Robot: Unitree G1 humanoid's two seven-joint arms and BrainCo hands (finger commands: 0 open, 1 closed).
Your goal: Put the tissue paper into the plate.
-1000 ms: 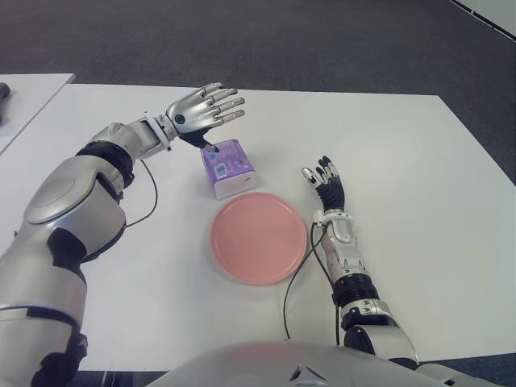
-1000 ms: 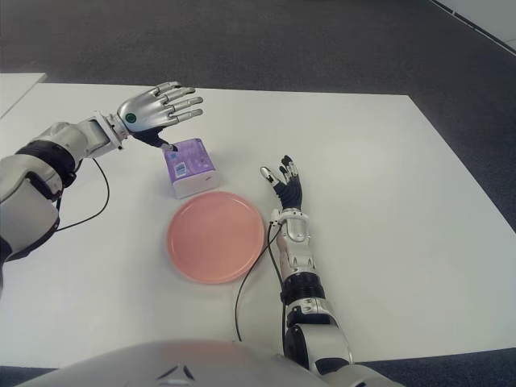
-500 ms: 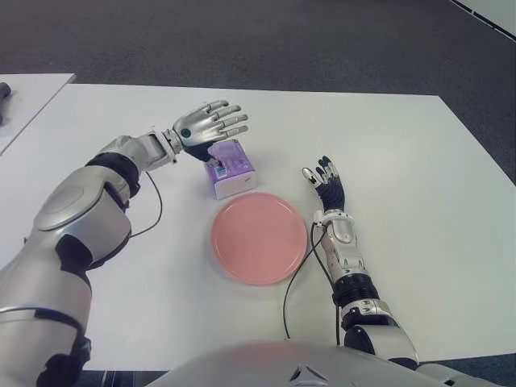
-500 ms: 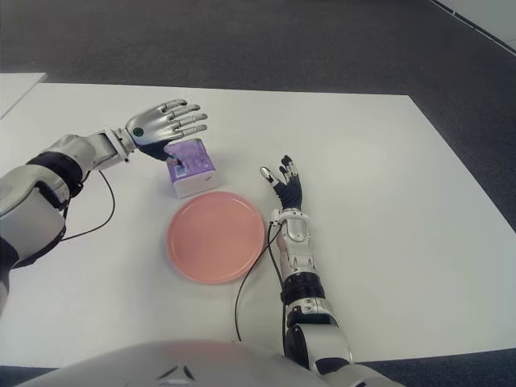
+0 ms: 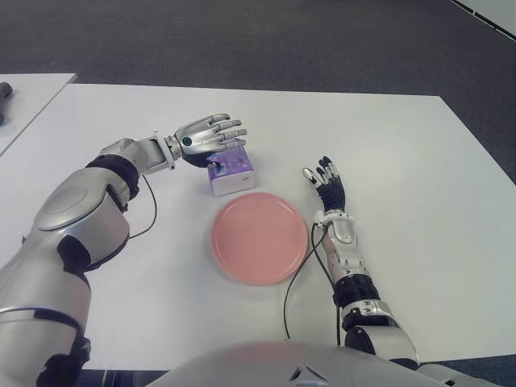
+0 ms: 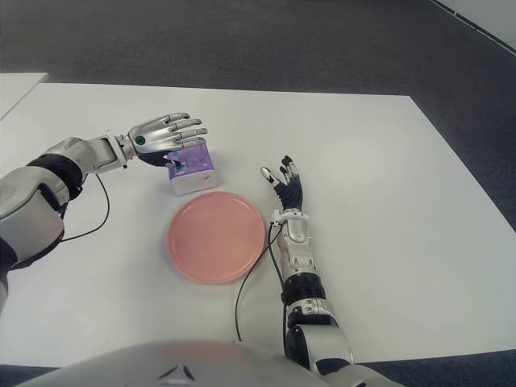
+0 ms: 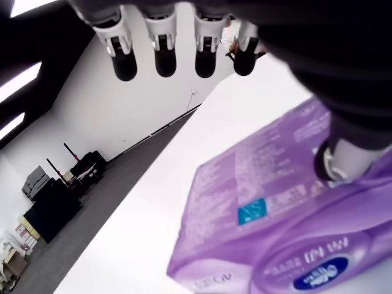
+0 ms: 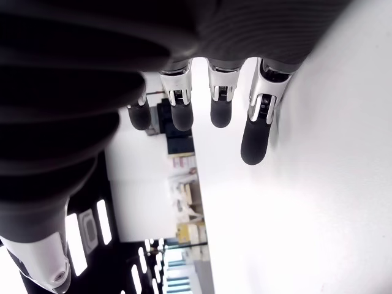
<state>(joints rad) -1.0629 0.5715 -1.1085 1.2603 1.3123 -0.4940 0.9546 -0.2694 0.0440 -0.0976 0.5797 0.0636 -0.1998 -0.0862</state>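
- My left robot hand (image 5: 211,134) is over the tissue pack (image 5: 231,171), fingers stretched out flat above its top and nothing gripped yet. In the wrist view the thumb (image 7: 346,153) looks like it's touching the near face of the pack, so I'd call this a pre-grasp: thumb on one side, four fingers ready to curl down on the other.
- The pack sits on the counter (image 5: 403,145), just beside the far-left rim of the plate (image 5: 260,237). Can't tell if the two actually touch, but it's close. Not in the plate yet.
- It's a soft purple wrapper, so I'm guessing it'll squish a bit when I close on it. Better to grab across the body than pinch a corner.
- My right robot hand (image 5: 326,184) is just right of the plate, fingers extended and relaxed, holding nothing. It's out of the way of the route.
- Room-wise it's easy: a short hop toward me and slightly right puts the pack over the plate. Nothing between them, loads of bare counter all around, edges well apart from the action.
- Only thing I'd watch is the arm cable (image 5: 150,203) trailing on the counter on my left, though it's away from the plate.
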